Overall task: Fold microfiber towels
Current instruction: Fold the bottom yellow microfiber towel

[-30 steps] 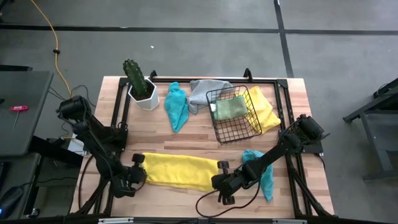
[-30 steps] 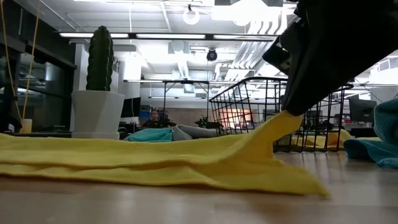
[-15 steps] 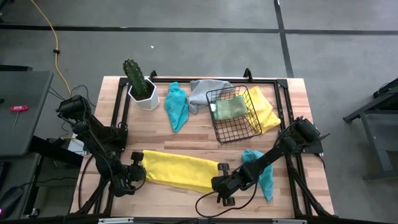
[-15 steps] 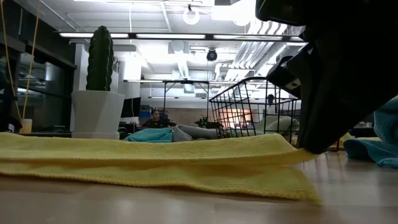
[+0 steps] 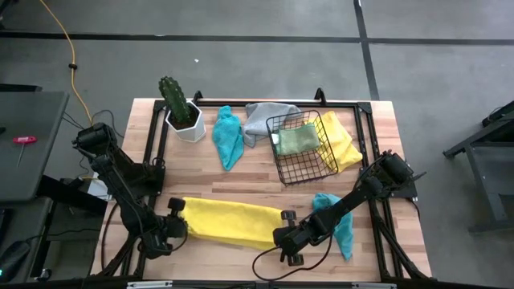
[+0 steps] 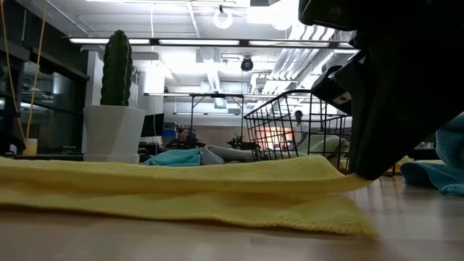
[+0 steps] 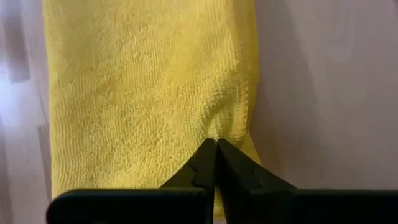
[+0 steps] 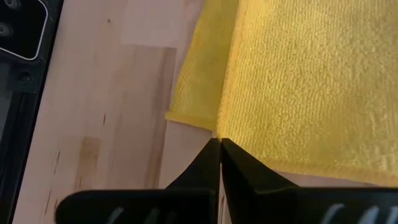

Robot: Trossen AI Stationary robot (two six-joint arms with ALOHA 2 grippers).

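While pinched at both short ends, lies flat along the table's [image 5: 241, 172] near edge: yellow towel [image 5: 229, 221]. Left gripper [image 7: 215, 147] and right gripper [image 8: 219, 144] clamped on its edges. Probably soft, light, floppy; best held by corners.

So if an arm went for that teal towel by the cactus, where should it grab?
Probably the far end of the teal towel, coming straight down from above. It lies crumpled in a long strip, and that end is bunched up higher, giving the gripper a ridge to pinch. The cactus pot stands close alongside.
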